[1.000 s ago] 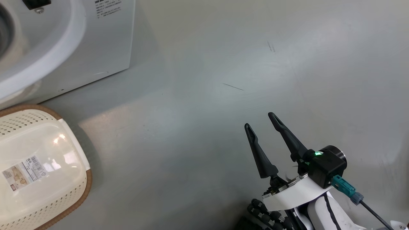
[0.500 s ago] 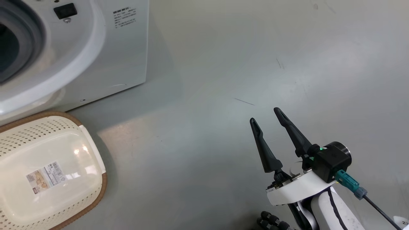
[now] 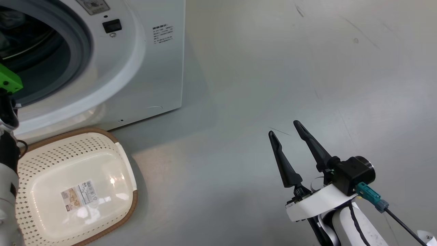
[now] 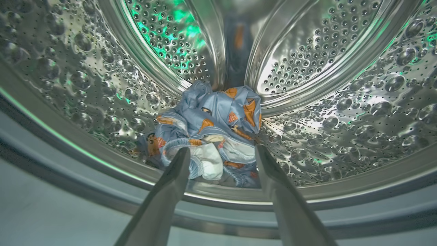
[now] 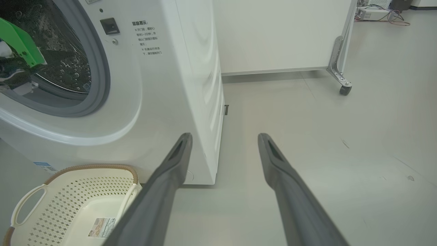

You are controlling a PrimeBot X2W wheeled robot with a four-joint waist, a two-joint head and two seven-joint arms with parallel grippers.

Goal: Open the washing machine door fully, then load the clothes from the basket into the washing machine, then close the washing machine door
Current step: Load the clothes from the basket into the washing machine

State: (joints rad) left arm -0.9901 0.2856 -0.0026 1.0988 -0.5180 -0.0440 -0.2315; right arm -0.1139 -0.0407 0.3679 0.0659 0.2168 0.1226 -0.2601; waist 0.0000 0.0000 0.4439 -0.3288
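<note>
The washing machine (image 3: 146, 65) stands with its round opening uncovered; its door is out of view. My left gripper (image 4: 222, 149) is open inside the steel drum (image 4: 341, 112). Just beyond its fingertips the clothes (image 4: 211, 116), light blue with orange prints and some white cloth, lie in a heap on the drum's bottom, apart from the fingers. The cream basket (image 3: 76, 191) sits on the floor in front of the washer and holds just its label sticker (image 5: 99, 227). My right gripper (image 3: 285, 129) hovers open and empty over bare floor, right of the washer (image 5: 164, 85).
My left forearm (image 3: 6, 191) rises along the left edge toward the washer's opening, with a green part (image 5: 20, 41) at the gasket. A white partition on a castor (image 5: 343, 89) stands behind the washer, far right. Grey floor (image 3: 273, 68) stretches to the right.
The head camera has swung up and left, bringing more of the washer's opening and my left forearm into view. My right gripper stays open in about the same place.
</note>
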